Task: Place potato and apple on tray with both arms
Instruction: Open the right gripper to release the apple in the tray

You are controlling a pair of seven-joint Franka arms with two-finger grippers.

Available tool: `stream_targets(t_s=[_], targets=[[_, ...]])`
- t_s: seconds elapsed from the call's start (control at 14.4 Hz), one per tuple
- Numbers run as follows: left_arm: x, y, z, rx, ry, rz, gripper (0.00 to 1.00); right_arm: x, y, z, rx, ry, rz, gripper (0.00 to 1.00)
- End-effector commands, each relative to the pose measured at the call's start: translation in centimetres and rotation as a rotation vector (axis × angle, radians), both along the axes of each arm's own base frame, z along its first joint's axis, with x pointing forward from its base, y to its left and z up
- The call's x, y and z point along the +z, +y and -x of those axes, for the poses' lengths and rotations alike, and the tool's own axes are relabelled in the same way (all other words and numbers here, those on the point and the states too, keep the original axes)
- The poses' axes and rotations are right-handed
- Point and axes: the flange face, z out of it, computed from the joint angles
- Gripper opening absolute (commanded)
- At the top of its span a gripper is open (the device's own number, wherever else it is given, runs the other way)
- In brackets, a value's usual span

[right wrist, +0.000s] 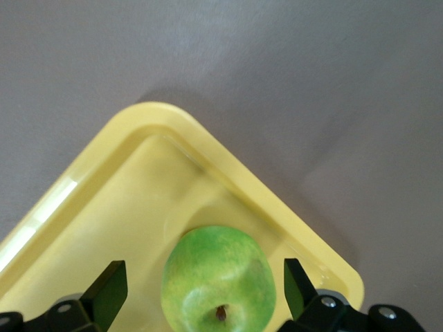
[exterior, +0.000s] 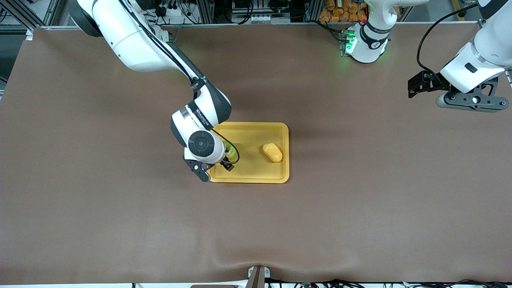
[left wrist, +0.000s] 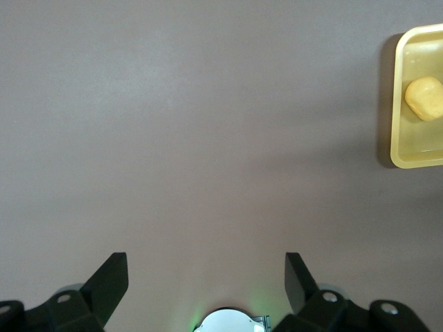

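The yellow tray point(exterior: 256, 170) lies mid-table. The yellow-orange potato point(exterior: 273, 152) lies on it, toward the left arm's end. The green apple point(exterior: 231, 151) sits on the tray at the right arm's end, mostly hidden under the right wrist. In the right wrist view the apple point(right wrist: 218, 277) rests near a corner of the tray point(right wrist: 138, 200), between the open fingers of my right gripper point(right wrist: 205, 273), with a gap on each side. My right gripper point(exterior: 227, 160) is low over the tray. My left gripper point(exterior: 418, 85) is open and empty, up over bare table at the left arm's end. The left wrist view shows it point(left wrist: 206, 266) open, with the tray point(left wrist: 396, 138) and potato point(left wrist: 424, 98).
The brown table mat point(exterior: 120, 220) spreads wide around the tray. The left arm's base point(exterior: 366, 40) glows green at the table's back edge, with orange items point(exterior: 340, 10) past it. The mat ripples at the front edge point(exterior: 256, 262).
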Motion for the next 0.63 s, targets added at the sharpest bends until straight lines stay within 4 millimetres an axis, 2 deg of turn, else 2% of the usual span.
stream_targets(t_s=[0.0,0.07,0.28,0.49,0.56], targets=[[1.1,0.5,0.2,-0.01,-0.02,0.008,1.0,2.4,-1.8,-1.6,-0.028,-0.011,0.009,1.0],[1.3,0.9,-0.1,-0.006,-0.026,0.009,1.0,2.6,-2.8,-2.3,-0.028,-0.021,0.016,1.0],[1.7,1.3,0.0,-0.074,-0.017,0.007,1.0,5.1,-6.0,-4.8,-0.054,-0.05,-0.001,1.0],[2.3,4.1,0.1,-0.07,-0.015,0.008,1.0,7.0,-8.6,-6.8,-0.099,-0.081,-0.015,1.0],[2.5,4.2,0.0,-0.056,-0.02,0.008,1.0,7.7,-9.1,-7.1,-0.108,-0.089,-0.011,1.0]])
